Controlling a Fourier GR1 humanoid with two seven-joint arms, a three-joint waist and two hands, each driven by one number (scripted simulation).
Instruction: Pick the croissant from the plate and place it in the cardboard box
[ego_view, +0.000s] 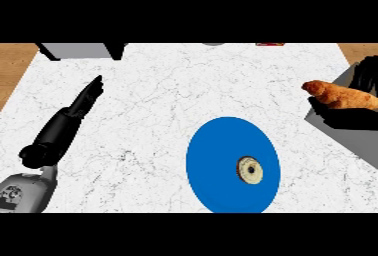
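The golden-brown croissant (341, 95) is off the plate, at the view's right edge. My right hand (347, 114) is curled round it from below, with more of its black fingers (365, 74) showing behind it. The blue plate (221, 165) lies at the centre front and still bears a small round beige thing (250, 170) with a dark middle. My left hand (87, 97) lies flat on the left of the white marble counter (162, 95), fingers straight and pointing away, holding nothing. A grey box-like thing (77, 50) stands at the back left corner, cut off by the view's top.
The grey cardboard box stands at the right edge just beyond the plate's rim. Small grey (214, 44) and red (271, 44) things peek in at the counter's far edge. Wooden surface (15, 65) shows past the counter's left and right sides.
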